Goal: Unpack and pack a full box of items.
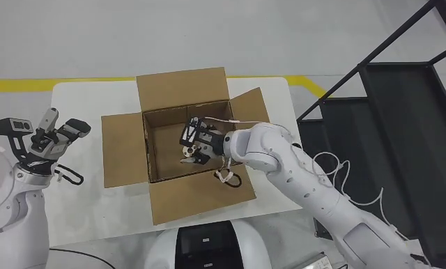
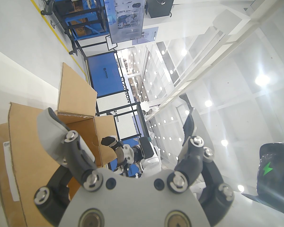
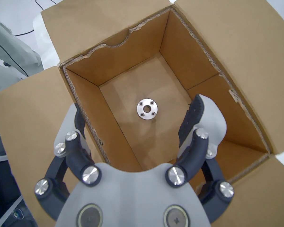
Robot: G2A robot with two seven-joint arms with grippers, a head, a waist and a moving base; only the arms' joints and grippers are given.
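Note:
An open cardboard box point(image 1: 125, 150) stands in the middle of the white table point(image 1: 90, 206), all its flaps folded outward. On the box floor point(image 3: 123, 95) lies a single round metal flange disc point(image 3: 147, 109) with a centre hole and small bolt holes. My right gripper point(image 3: 135, 116) hangs over the box opening, pointing down at the disc, open and holding nothing; from above the disc shows beside the right gripper's fingers. My left gripper point(image 2: 118, 121) is open and empty, raised beside the box's left flap point(image 2: 26, 157); from above, this left gripper point(image 1: 63, 124) sits over the table's left edge.
A black metal staircase point(image 1: 390, 116) stands to the right of the table. A yellow floor line point(image 1: 70, 82) runs behind it. A white cable point(image 1: 341, 178) loops off the right arm. Bare table surface lies left of the box and along the front.

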